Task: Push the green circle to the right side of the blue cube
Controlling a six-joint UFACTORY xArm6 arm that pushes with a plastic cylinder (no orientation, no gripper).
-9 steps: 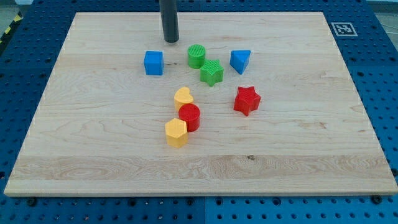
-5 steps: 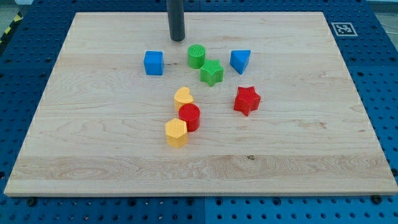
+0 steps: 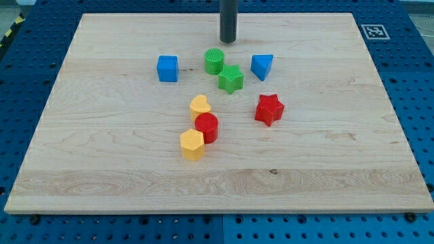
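My tip [image 3: 228, 41] sits near the view's top, just above the green ribbed circle block [image 3: 215, 61] and slightly to its right, not touching it (bare rod, nothing held). Green circle lies right of the blue cube block [image 3: 167, 68], well apart, touching the green star block [image 3: 231, 78]. Blue triangular block [image 3: 262, 66] is further right on the pale wooden board [image 3: 102, 156].

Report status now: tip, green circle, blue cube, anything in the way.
My tip above and just right of the green circle, not touching. Circle apart from the blue cube, on its right. Green star touching the circle's lower right.
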